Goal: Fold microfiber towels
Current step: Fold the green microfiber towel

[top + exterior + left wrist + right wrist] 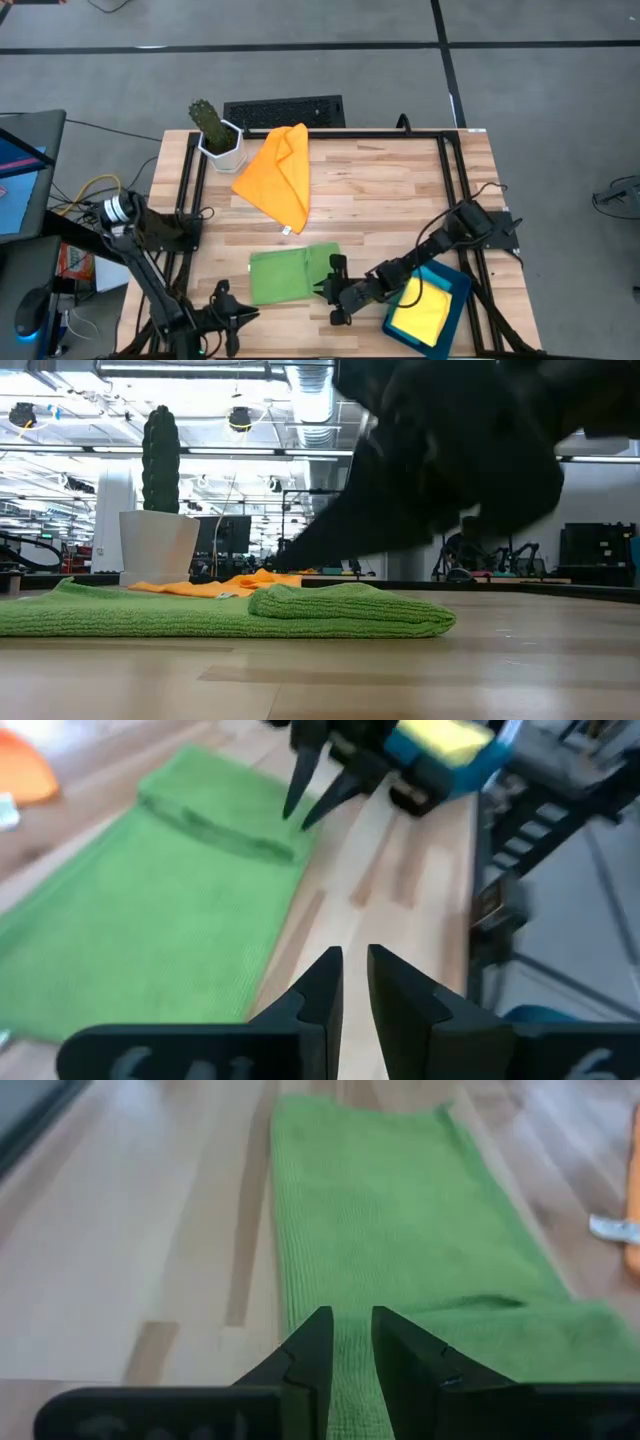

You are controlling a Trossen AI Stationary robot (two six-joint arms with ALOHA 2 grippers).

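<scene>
We see the table front edge cut off in the high view. Green towel lies flat near the front, right end folded over. Orange towel rumpled by the pot. Right gripper over the green fold, left gripper beside it: both slightly parted, empty.

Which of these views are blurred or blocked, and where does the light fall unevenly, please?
Low view: a dark, out-of-focus arm fills the upper right, and bright ceiling lights glare behind the cactus pot; the green towel is sharp. Left wrist view: the towel and blue tray look soft. Right wrist view: the near fingers are sharp. High view: evenly lit, without strong shadows.
</scene>
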